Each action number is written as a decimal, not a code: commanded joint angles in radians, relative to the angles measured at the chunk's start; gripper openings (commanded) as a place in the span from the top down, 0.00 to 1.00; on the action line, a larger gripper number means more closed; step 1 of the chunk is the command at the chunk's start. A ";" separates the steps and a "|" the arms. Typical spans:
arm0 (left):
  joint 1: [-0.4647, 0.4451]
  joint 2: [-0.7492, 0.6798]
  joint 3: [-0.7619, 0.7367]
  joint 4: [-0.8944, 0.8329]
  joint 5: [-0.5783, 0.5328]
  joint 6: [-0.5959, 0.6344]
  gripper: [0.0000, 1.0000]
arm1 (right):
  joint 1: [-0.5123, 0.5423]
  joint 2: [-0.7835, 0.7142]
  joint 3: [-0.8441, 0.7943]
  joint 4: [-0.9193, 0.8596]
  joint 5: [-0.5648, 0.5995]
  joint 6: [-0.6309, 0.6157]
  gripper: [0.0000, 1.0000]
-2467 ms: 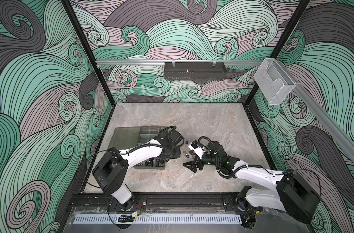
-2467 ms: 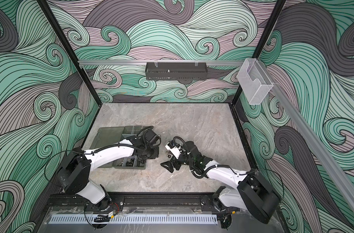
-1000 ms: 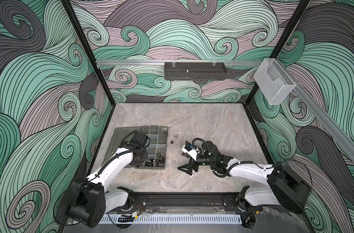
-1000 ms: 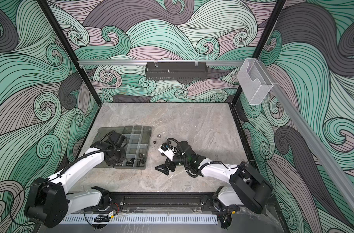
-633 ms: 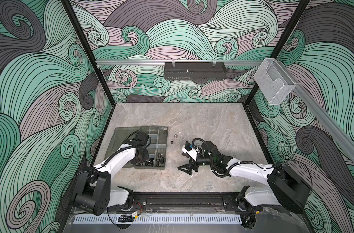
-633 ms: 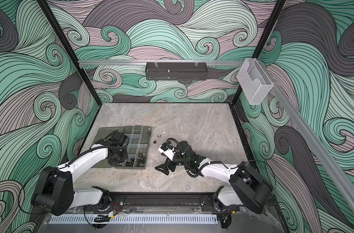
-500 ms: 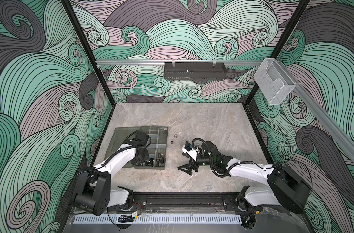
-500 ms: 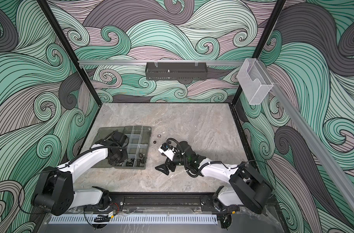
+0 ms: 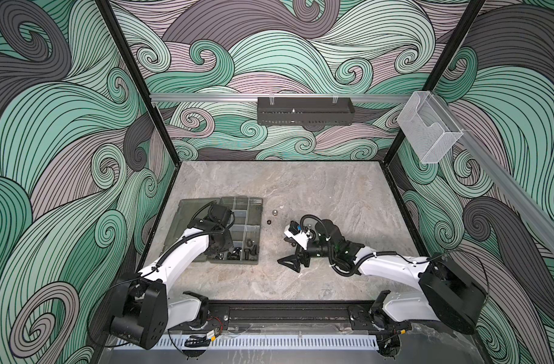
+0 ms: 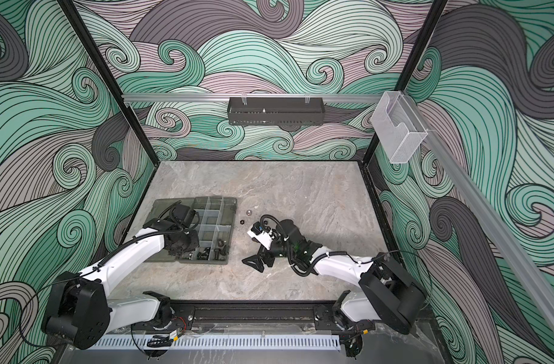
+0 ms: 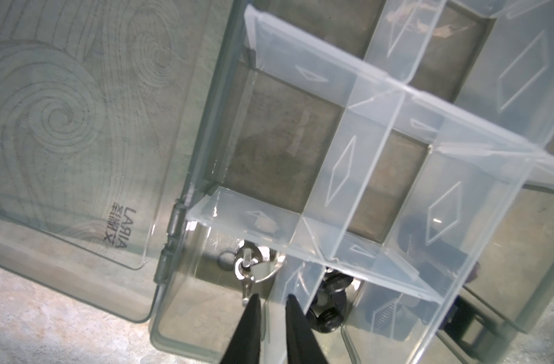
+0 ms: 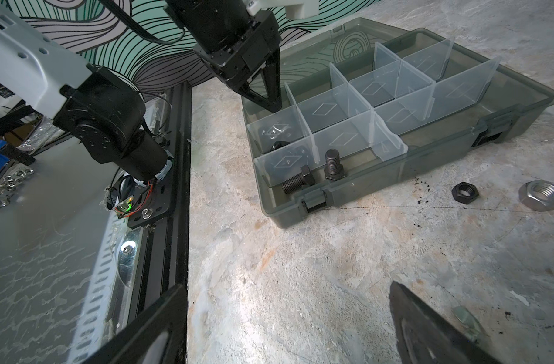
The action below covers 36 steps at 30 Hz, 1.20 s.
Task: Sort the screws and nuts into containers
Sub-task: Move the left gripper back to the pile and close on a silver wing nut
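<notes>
Right claw [image 9: 293, 262] over marbled tabletop [image 9: 300, 189]

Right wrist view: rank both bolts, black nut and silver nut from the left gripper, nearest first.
1. Lying bolt and upright bolt, in the organizer box: too close to call.
2. Black hex nut, on the table beside the box.
3. Silver hex nut, on the table, beyond the black one.
</notes>
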 commanded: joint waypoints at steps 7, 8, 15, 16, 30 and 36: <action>-0.110 -0.084 0.033 0.181 0.198 0.015 0.80 | 0.000 -0.012 0.013 0.006 0.047 -0.013 0.01; -0.140 -0.081 0.043 0.207 0.194 0.012 0.80 | -0.007 -0.011 0.010 0.010 0.061 -0.005 0.01; -0.289 0.205 0.254 0.226 0.189 -0.013 0.81 | -0.165 0.027 -0.016 0.098 0.026 0.166 0.01; -0.314 0.256 0.293 0.220 0.196 -0.027 0.81 | -0.190 0.033 -0.029 0.122 0.021 0.194 0.01; -0.422 0.642 0.507 0.312 0.338 -0.180 0.81 | -0.261 -0.042 -0.082 0.095 0.122 0.234 0.01; -0.439 0.682 0.533 0.330 0.349 -0.193 0.80 | -0.272 -0.080 -0.102 0.086 0.129 0.242 0.01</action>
